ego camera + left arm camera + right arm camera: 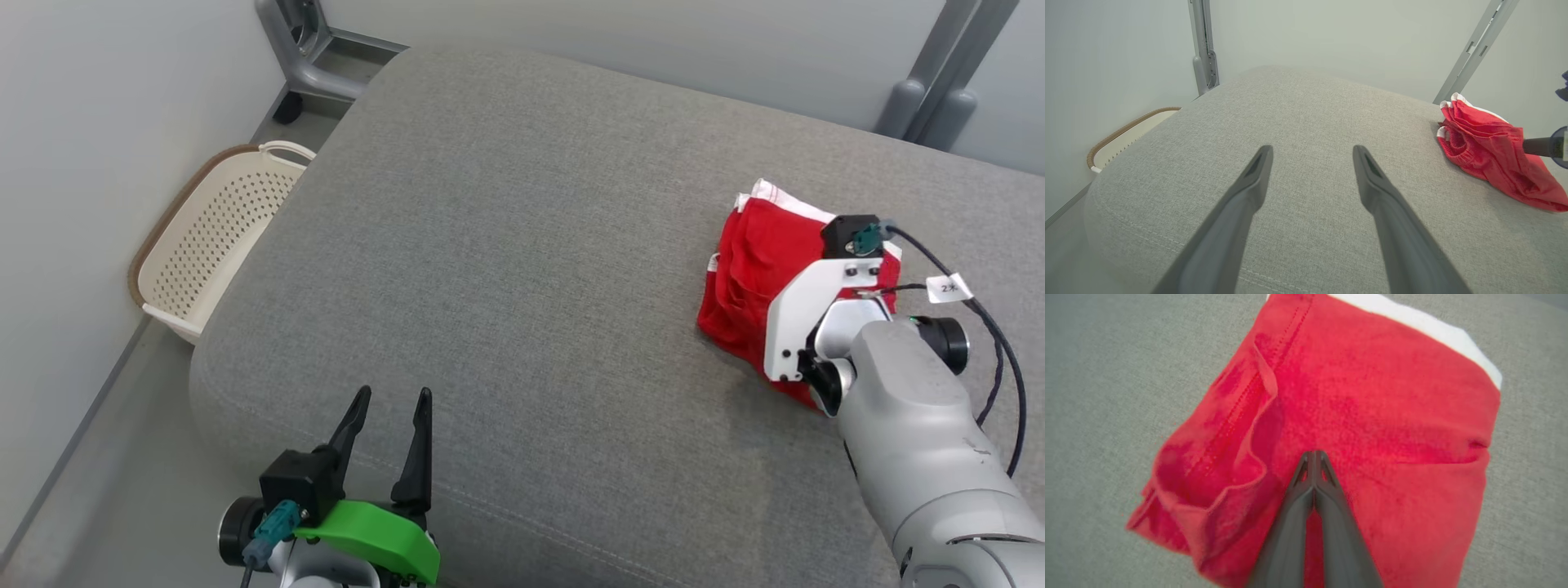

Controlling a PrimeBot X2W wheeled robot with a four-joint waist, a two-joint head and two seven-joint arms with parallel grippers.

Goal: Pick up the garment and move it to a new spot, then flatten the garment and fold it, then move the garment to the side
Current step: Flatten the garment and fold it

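Right fingers (1301, 486) pressed together, tips on the red garment's (1392, 416) middle; whether cloth is caught cannot be told. Left fingers (1249, 192) spread wide, empty, above the grey cushion (522, 245), with the garment well apart at their 2 o'clock.

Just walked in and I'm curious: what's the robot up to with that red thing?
The robot's right claw is shut on the top of a folded red garment with white trim, which lies at the right of a grey cushion. The garment is not yet lifted or flattened. The left claw hovers open over the cushion's near edge, holding nothing. A cream basket sits on the floor to the left.
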